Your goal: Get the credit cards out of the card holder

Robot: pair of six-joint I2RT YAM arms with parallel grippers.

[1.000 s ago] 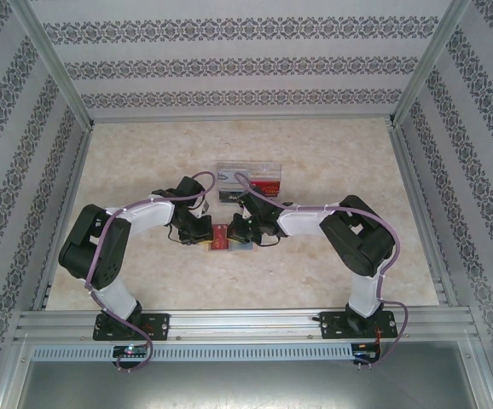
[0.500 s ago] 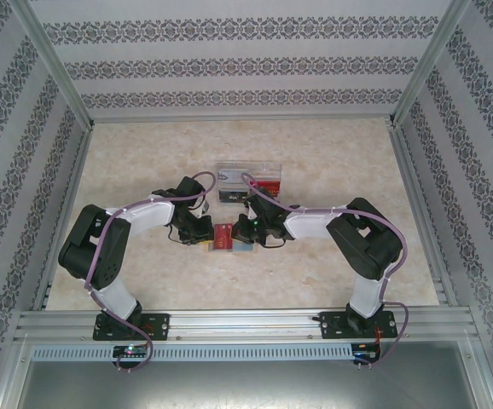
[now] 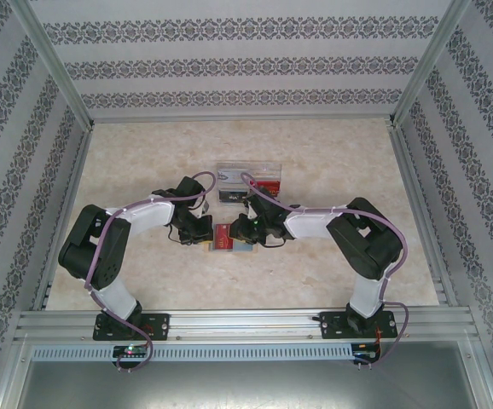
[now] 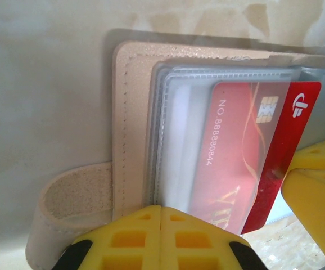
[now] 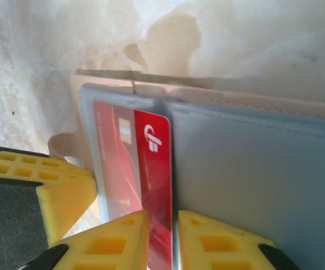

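Observation:
The card holder [image 4: 130, 112] lies open on the table, tan outside and grey-blue inside [image 5: 252, 185]. A red credit card [image 4: 247, 152] sits in a clear sleeve with its right end sticking out. My left gripper [image 4: 161, 208] is shut, its fingers pinching the sleeve's near edge. My right gripper [image 5: 162, 216] stands over the card's bare end [image 5: 154, 163], its jaws a narrow gap apart with the red strip showing between them. In the top view both grippers meet over the holder [image 3: 245, 249], the left gripper [image 3: 205, 232] facing the right gripper [image 3: 240, 230].
A clear plastic tray [image 3: 248, 181] with cards in it stands just behind the grippers. The holder's tan closing strap [image 4: 67, 208] loops out on its left side. Patterned walls and metal rails bound the marbled table [image 3: 332, 153] on three sides.
The right gripper has shifted a little right over the holder, and its jaws have parted slightly. The left gripper has just shut in place.

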